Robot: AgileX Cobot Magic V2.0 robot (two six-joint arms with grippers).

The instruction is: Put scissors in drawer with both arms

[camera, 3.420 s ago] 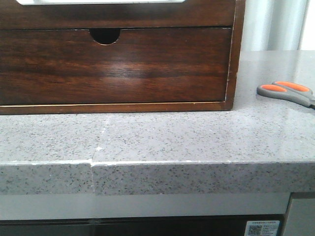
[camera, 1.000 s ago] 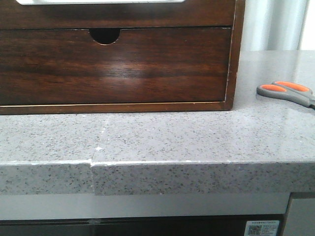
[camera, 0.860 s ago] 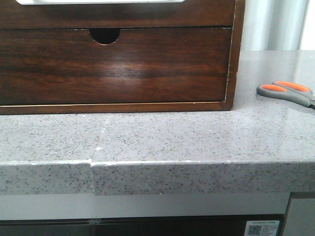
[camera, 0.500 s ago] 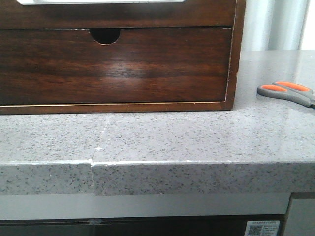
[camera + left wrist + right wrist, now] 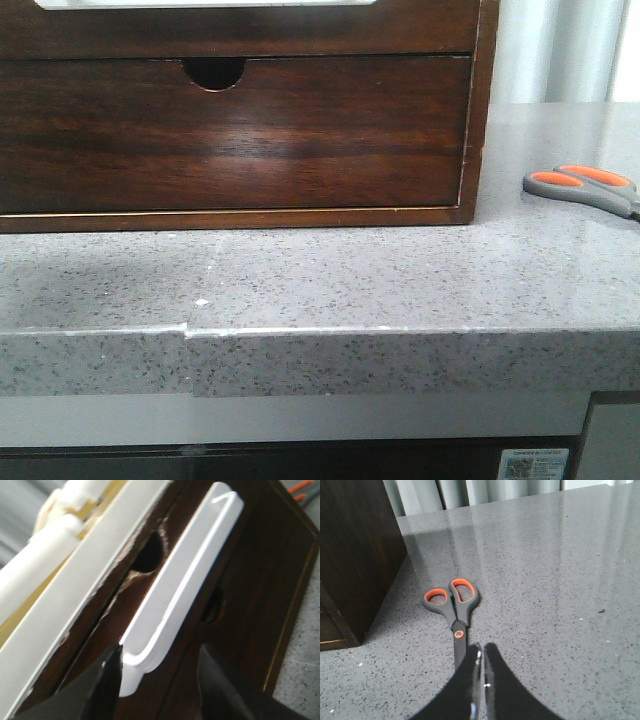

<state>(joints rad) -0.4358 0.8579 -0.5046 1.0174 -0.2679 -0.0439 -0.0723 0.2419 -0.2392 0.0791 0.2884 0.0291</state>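
The scissors [image 5: 584, 188], with grey handles lined orange, lie flat on the counter right of the cabinet. In the right wrist view the scissors [image 5: 452, 602] point their blades at my right gripper [image 5: 483, 647], which is shut just above the blade ends. The blade tips are hidden behind its fingers. The drawer [image 5: 240, 30] is the low board at the cabinet's top, with a long white handle on its front. My left gripper [image 5: 161, 650] is open right at the drawer front [image 5: 147, 702], its jaws either side of the white handle's end. Neither gripper shows in the front view.
Below it is a taller drawer front with a semicircular notch [image 5: 213, 72]. The wooden cabinet [image 5: 355, 555] stands close beside the scissors. The grey speckled counter [image 5: 350, 290] has a front edge near the camera. White items [image 5: 55, 545] lie on the cabinet top.
The scissors and the cabinet have not moved. A shadow has darkened the counter's front left part.
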